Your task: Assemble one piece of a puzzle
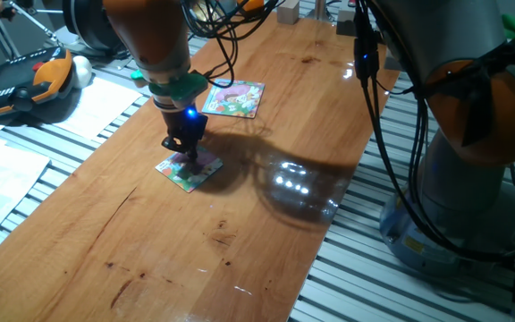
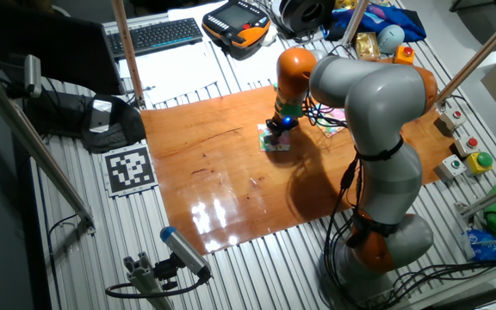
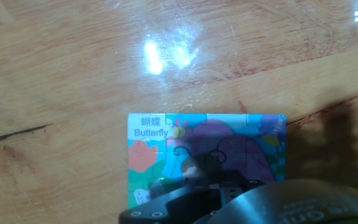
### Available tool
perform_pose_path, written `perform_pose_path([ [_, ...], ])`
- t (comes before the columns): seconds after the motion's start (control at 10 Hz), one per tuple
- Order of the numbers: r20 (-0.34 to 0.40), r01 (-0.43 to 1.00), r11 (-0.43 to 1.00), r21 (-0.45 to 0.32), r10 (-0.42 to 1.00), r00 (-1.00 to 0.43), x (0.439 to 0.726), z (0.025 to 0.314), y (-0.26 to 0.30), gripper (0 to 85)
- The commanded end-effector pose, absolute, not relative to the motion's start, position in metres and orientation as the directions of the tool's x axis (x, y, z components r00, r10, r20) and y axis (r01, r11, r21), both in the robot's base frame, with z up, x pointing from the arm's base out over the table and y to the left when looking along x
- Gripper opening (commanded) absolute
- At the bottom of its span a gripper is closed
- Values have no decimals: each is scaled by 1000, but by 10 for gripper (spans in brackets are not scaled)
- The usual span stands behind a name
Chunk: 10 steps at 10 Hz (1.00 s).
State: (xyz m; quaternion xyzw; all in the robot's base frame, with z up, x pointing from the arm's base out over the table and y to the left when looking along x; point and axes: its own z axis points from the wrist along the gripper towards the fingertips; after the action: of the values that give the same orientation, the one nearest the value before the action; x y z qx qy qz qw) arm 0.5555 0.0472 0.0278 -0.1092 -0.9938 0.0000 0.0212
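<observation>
Wooden surface point(image 1: 266, 206), glossy, lamp glare on the grain; metal slatted bench around it.

Puzzle point(image 1: 189, 170) lies flat mid-surface, directly under the pincer point(image 1: 184, 150). Piece: not separately made out in any view; whether it is between the fingers or sits in the board, cannot tell.

Hand view only: puzzle point(image 3: 207, 155) printed "Butterfly" at upper left, purple figure in the middle, jigsaw seams visible; its lower part hidden behind the dark pincer body point(image 3: 229, 202).

Both fixed views: blue light on the wrist above the pincer, green collar above that; second board point(image 1: 233, 98), pink above and green-white below, lying farther back on the surface, well apart from the puzzle.

One fixed view only: whole arm point(image 2: 373, 129) bent over the surface, puzzle point(image 2: 275, 142) small beneath the pincer point(image 2: 275, 133).

Pincer: tips down at or on the puzzle; fingers close together, gap not resolvable. Gripping anything: cannot tell.
</observation>
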Motion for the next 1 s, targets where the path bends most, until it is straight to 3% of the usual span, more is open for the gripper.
perform_pose_path([
  [0.0,41,218,976,-5,218,-975,556,27,47,0],
  [0.9,35,221,975,-10,222,-975,556,23,48,0],
])
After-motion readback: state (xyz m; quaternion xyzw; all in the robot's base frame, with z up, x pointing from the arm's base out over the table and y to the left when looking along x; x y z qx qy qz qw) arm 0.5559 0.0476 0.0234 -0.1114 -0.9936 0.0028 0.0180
